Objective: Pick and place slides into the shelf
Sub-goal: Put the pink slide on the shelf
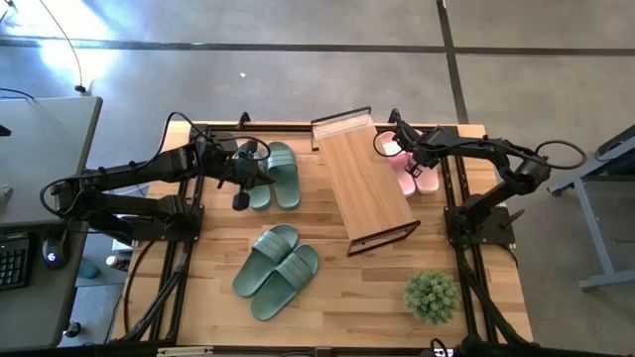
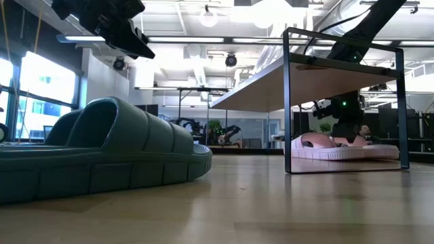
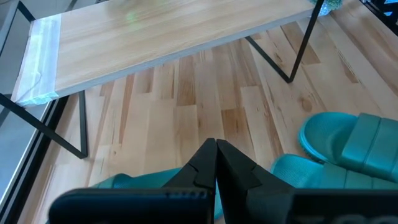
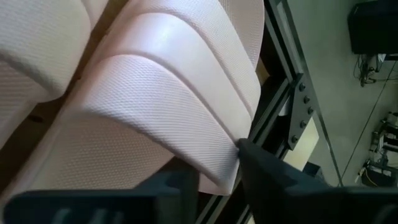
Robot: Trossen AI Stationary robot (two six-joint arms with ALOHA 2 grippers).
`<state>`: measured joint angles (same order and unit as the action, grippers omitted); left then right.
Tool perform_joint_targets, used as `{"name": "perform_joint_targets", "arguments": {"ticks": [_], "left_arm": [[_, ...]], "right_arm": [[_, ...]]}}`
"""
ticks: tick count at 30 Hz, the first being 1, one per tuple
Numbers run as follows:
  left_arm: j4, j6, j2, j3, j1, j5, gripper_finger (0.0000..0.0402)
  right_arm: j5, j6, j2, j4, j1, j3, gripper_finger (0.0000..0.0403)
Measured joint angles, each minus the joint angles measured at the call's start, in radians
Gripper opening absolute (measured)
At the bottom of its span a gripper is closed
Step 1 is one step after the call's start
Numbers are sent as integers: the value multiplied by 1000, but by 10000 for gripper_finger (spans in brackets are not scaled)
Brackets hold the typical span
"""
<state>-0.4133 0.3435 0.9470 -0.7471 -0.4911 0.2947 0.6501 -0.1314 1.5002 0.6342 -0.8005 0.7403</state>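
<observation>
Grey concrete floor (image 1: 298,59) — bright ceiling lights (image 2: 208,19), left windows (image 2: 27,95).

The left gripper (image 3: 216,163), fingers pressed together, fills the bottom centre of the frame above green slides (image 3: 348,146) at lower right, while the shelf (image 3: 155,43), its wooden top on thin black legs, spans the upper frame over the plank table (image 3: 205,106).

A robotics lab or workshop is showing here: another robot arm (image 2: 230,132) is standing in the room beyond, ceiling lights (image 2: 209,19) are glowing under exposed ducts, and a concrete floor (image 1: 298,59) is surrounding the table (image 1: 327,297).
</observation>
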Motion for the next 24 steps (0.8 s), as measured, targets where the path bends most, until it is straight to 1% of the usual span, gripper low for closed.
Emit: {"name": "perform_joint_targets", "arguments": {"ticks": [3,5,8,10,13,19,24], "left_arm": [[0,0,0,0,0,0,1],[0,0,0,0,0,0,1],[0,0,0,0,0,0,1],[0,0,0,0,0,0,1],[0,0,0,0,0,0,1],[12,0,0,0,0,0,1],[66,-1,0,0,0,3,1]], "right_arm": [[-7,-1,0,-2,0,0,27],[-14,-5,0,1,0,0,8],[-5,6,-1,30,5,7,12],[1,19,-6,67,9,15,5],[0,43,-38,105,17,24,4],[31,105,-161,230,22,67,2],[27,169,-277,362,23,129,1]]}}
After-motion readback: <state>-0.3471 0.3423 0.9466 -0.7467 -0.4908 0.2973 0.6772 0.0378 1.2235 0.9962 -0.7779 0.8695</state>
